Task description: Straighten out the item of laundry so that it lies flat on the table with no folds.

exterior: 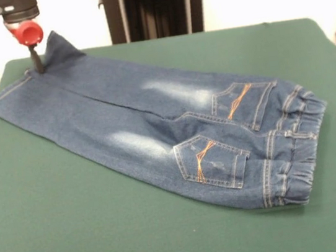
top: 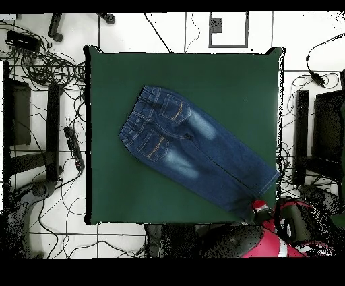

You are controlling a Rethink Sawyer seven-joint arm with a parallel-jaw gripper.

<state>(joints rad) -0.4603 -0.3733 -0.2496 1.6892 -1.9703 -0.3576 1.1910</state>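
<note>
Your green table (exterior: 77, 239) fills the front view, and the jeans (exterior: 156, 127) lie across it on a slant, back pockets up, waistband toward the right edge and leg hems toward the far left corner. There the pincer (exterior: 38, 64) is clenched on the hem between the legs, beside cloth that stands up in a peak. From overhead, you see the jeans (top: 195, 152) running from the waistband in the table's (top: 114, 195) upper left part to the hems at its bottom right corner, where the pincer (top: 259, 206) sits.
</note>
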